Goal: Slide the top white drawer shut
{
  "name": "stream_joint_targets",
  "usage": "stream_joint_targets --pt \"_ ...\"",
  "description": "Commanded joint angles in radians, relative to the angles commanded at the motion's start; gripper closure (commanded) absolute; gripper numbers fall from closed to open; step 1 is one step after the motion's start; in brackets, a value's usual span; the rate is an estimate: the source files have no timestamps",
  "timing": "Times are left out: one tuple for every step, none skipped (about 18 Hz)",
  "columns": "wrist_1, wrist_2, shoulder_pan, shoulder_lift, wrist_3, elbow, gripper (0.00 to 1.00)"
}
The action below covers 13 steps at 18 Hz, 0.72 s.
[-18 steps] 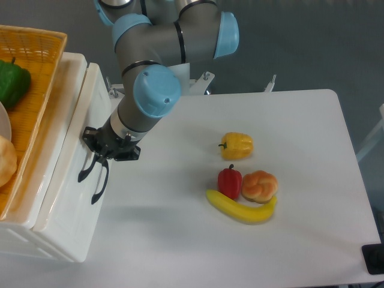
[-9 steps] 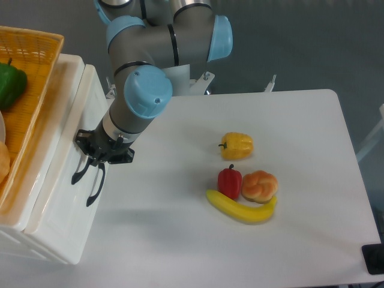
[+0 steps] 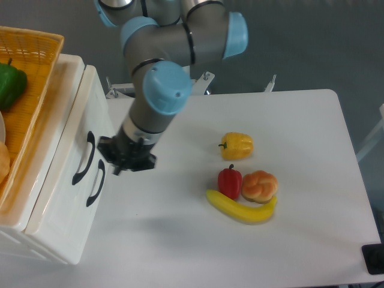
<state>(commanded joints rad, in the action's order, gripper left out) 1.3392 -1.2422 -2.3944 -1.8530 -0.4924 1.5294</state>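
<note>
Top white glossy plastic drawer with its black curved handle sits at nine o'clock on the round-cornered white table, its front flush with the lower white drawer, whose matching black handle lies just beside the first. Toward four o'clock from the cabinet, a long yellow banana curves under a small red bell pepper and a golden braided bread roll, all three touching. A yellow bell pepper lies just beyond them at twelve o'clock. Between the produce and the cabinet hangs the black two-finger gripper, near the drawer handles but apart from them; whether its fingers are spread or pressed together cannot be told. Farthest back, at ten o'clock, a yellow wicker basket rests on the cabinet, holding a green bell pepper.
</note>
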Motion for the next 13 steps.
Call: stream_joint_targets --pt "-0.002 -0.025 -0.018 0.000 -0.003 0.000 0.00" --pt "-0.003 -0.043 -0.037 -0.002 -0.008 -0.002 0.00" --pt "-0.003 -0.058 -0.057 -0.003 -0.024 -0.002 0.00" --pt "-0.003 -0.072 -0.075 -0.008 -0.050 -0.005 0.00" --pt "-0.003 -0.088 -0.100 -0.009 -0.080 -0.006 0.00" --pt "-0.003 -0.103 -0.129 -0.008 -0.106 -0.006 0.00" --pt "-0.003 -0.109 -0.156 -0.008 -0.123 -0.008 0.00" --pt "-0.005 -0.117 -0.184 -0.011 -0.146 -0.012 0.00" --pt "-0.003 -0.131 -0.210 -0.012 -0.173 -0.014 0.00" --pt "-0.002 -0.155 -0.230 -0.012 -0.207 -0.015 0.00" --pt "0.000 -0.175 -0.253 -0.012 -0.245 -0.015 0.00" --pt "0.000 -0.190 -0.276 -0.015 -0.291 -0.015 0.00" --pt "0.002 -0.203 -0.293 -0.020 -0.349 -0.015 0.00"
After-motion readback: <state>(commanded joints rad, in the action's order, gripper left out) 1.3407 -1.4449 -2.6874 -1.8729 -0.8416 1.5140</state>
